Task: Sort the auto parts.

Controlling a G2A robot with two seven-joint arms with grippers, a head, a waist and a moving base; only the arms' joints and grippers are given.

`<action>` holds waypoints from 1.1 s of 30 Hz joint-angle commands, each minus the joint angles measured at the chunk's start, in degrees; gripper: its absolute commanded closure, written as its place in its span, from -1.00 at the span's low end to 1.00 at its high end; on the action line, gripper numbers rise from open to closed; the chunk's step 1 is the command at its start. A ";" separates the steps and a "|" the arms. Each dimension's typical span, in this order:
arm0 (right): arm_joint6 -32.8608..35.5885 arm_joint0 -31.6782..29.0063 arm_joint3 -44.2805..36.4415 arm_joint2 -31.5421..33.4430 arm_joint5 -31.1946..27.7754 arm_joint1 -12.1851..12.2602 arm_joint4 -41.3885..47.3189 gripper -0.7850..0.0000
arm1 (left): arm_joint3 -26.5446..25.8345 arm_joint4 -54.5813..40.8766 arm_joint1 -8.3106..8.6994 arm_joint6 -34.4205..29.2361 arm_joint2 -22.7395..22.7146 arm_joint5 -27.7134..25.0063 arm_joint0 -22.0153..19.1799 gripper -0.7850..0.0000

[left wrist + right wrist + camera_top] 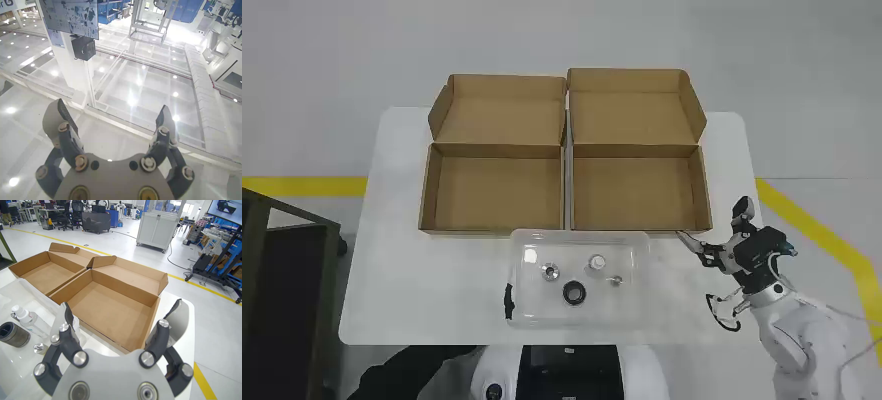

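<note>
At the table's (672, 300) right edge, right pincer (121, 308) gapes; left pincer (112, 106) gapes too.

One counter (402, 250) carries two open cardboard boxes, a left box (494, 195) and a right box (640, 192), and one clear tray (527, 245). The tray holds four items: one small bottle (596, 263), one dark bushing (574, 293) and two small metal parts, one part (551, 269) and another part (616, 280).
</note>
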 commanded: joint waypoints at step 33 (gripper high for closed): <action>3.98 2.10 -1.28 -3.50 -7.52 0.76 0.01 -1.00 | 0.00 0.00 0.00 0.00 0.00 0.00 0.00 -1.00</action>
